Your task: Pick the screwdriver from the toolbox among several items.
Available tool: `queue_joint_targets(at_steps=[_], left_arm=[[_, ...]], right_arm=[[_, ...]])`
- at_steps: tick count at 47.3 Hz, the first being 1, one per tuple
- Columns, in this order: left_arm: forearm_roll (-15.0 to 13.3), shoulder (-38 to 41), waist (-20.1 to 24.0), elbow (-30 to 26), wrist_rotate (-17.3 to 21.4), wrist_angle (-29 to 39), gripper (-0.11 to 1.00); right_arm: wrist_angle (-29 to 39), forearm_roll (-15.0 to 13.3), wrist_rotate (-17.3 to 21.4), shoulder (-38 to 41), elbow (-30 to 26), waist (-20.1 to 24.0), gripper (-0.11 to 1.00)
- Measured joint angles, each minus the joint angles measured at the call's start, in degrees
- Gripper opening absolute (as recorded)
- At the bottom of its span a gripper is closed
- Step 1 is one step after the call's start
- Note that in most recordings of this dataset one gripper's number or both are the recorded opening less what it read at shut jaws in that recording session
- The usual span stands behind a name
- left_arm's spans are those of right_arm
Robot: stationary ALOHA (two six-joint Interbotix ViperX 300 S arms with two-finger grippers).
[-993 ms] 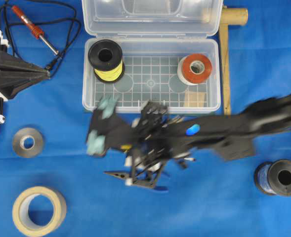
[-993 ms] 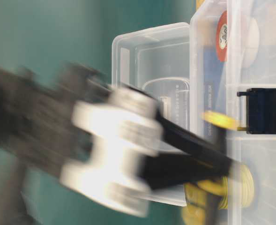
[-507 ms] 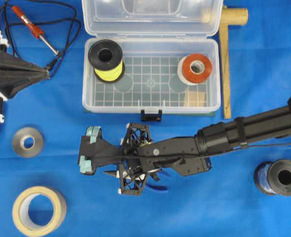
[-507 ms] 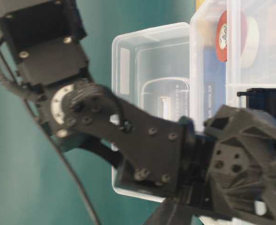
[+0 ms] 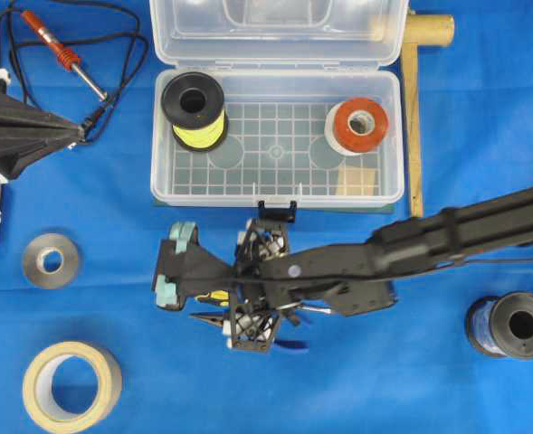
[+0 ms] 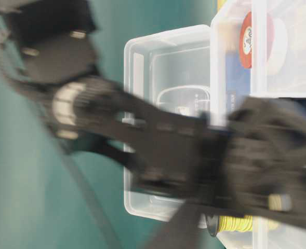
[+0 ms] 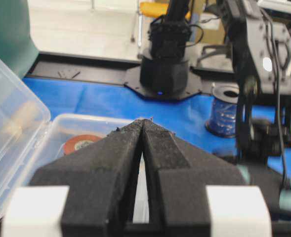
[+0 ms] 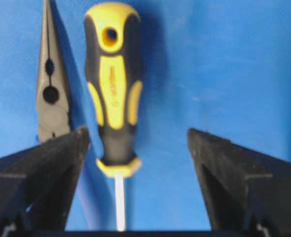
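my right gripper [image 8: 135,163] hangs over the blue cloth [image 5: 112,208] just in front of the toolbox [image 5: 162,172], its jaws spread wide. the screwdriver [image 8: 113,94] lies flat on the cloth between them, touched by neither, its yellow-and-black handle pointing away from the wrist camera and its thin shaft running back under the wrist. the pliers [image 8: 50,94] lie just beside it, on the left in that view. so the screwdriver is out of the box, which counts in my judgement as the main step done; what looks left is pulling the arm clear.

my left gripper [image 7: 143,133] sits well apart at the left edge of the table, its jaws nearly together with only a thin slit between them, holding nothing.

counts from overhead: one toolbox, lid open. inside it, three things: one black spool of yellow wire [image 5: 194,110], one red-and-white tape roll [image 5: 357,126], one tan block [image 5: 356,181]. on the cloth: one screwdriver, one pair of pliers, one soldering iron [image 5: 62,56] with its cord, one grey tape roll [image 5: 51,260], one beige tape roll [image 5: 71,386], and one spool of blue wire [image 5: 510,325].
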Motion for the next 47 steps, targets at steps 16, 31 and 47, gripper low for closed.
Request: queue_joint_targets(at_steps=[16, 31, 47], left_arm=[[0.0, -0.4, 0.0, 0.0, -0.1, 1.1, 0.0], [0.0, -0.6, 0.0, 0.3, -0.3, 1.3, 0.0], [0.0, -0.6, 0.0, 0.5, -0.2, 1.3, 0.0]], right_arm=[[-1.8, -9.3, 1.5, -23.3, 14.0, 1.0, 0.75], [-18.6, -13.0, 2.1, -48.3, 38.7, 1.1, 0.75], [-26.2, -17.5, 2.1, -72.6, 58.6, 1.1, 0.75]])
